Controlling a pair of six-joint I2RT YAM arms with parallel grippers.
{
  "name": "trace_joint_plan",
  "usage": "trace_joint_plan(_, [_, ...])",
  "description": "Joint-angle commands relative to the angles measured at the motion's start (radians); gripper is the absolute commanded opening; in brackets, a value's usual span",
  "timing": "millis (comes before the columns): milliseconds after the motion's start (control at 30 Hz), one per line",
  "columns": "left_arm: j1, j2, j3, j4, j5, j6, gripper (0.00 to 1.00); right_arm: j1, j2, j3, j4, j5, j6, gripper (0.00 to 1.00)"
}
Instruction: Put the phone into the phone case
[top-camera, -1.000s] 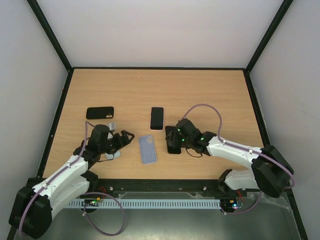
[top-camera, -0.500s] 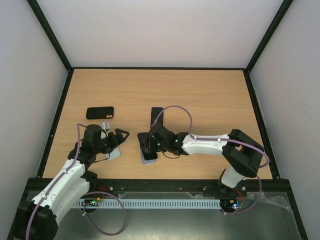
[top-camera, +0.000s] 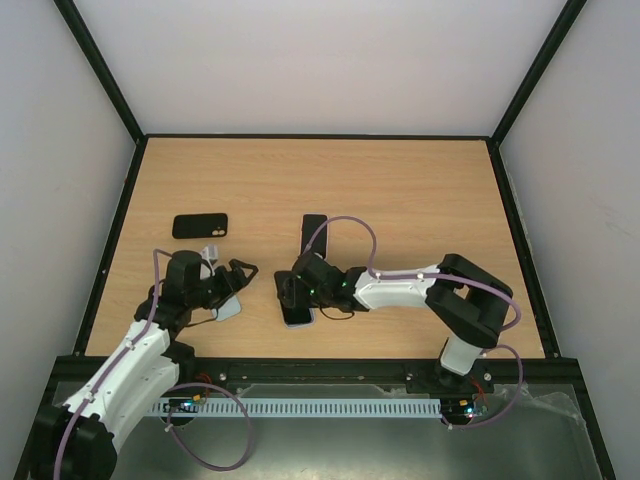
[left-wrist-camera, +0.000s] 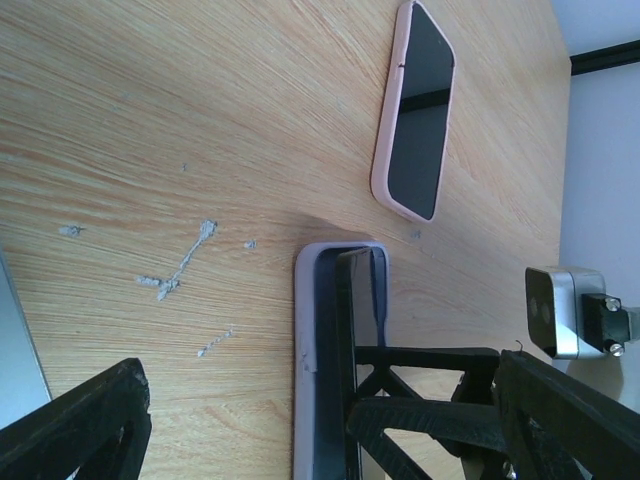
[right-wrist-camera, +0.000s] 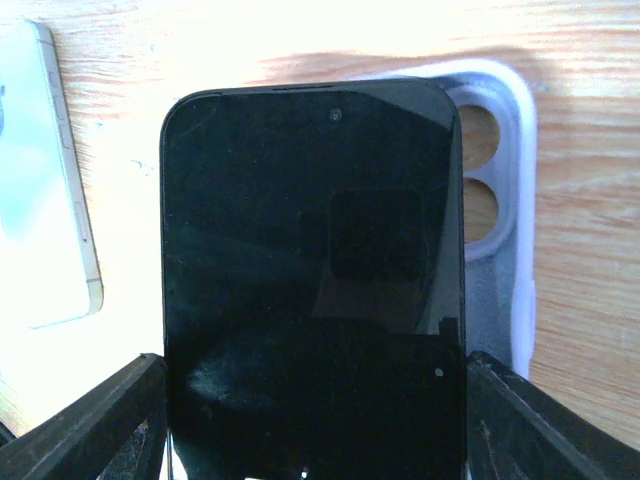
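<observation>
Because the phone (right-wrist-camera: 310, 280) must drop in squarely, right fingers (right-wrist-camera: 100, 425) clamp its long edges, holding it partly over the phone case (right-wrist-camera: 495, 285); left fingers (left-wrist-camera: 85, 430) spread wide beside the case, empty, likely ready to steady it.

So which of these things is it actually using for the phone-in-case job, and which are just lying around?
In use: black glossy phone, held in the right hand; pale lilac rubbery case beneath it.

Lying about: pink-cased phone; black rectangular phone or case, far left; pale silver-edged phone beside the open left hand.
</observation>
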Motion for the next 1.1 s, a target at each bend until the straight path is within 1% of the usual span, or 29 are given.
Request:
trace_joint_plan(0, [0.006, -0.002, -0.019, -0.007, 0.022, 0.010, 0.92, 0.017, 0.030, 0.038, 0.006, 0.023, 0.061, 0.66])
trace_joint_plan(233, [0.006, 0.012, -0.011, 0.007, 0.044, 0.007, 0.91, 0.020, 0.045, 0.050, -0.035, 0.054, 0.088, 0.68])
trace_joint_plan(367, [0.007, 0.019, -0.016, 0.010, 0.053, 0.012, 0.91, 0.022, 0.048, 0.042, -0.053, 0.073, 0.102, 0.73])
trace_joint_plan(567, [0.007, 0.032, -0.014, 0.003, 0.062, 0.037, 0.89, 0.027, 0.008, 0.004, -0.019, 0.085, 0.123, 0.83])
trace_joint_plan(667, [0.007, 0.039, -0.011, 0.001, 0.070, 0.047, 0.88, 0.027, -0.017, -0.006, -0.001, 0.084, 0.130, 0.86])
trace_joint_plan(800, [0.006, 0.040, -0.015, 0.000, 0.073, 0.050, 0.83, 0.027, -0.048, -0.023, 0.021, 0.080, 0.125, 0.84])
trace_joint_plan(900, [0.006, 0.047, -0.021, 0.011, 0.084, 0.051, 0.77, 0.027, -0.073, -0.030, 0.029, 0.099, 0.086, 0.82])
trace_joint_plan(1000, [0.004, 0.062, -0.030, 0.039, 0.102, 0.044, 0.70, 0.024, -0.080, -0.029, 0.018, 0.118, 0.050, 0.77])
trace_joint_plan(1067, [0.001, 0.073, -0.038, 0.059, 0.108, 0.034, 0.66, 0.021, -0.089, -0.040, 0.021, 0.130, 0.042, 0.73])
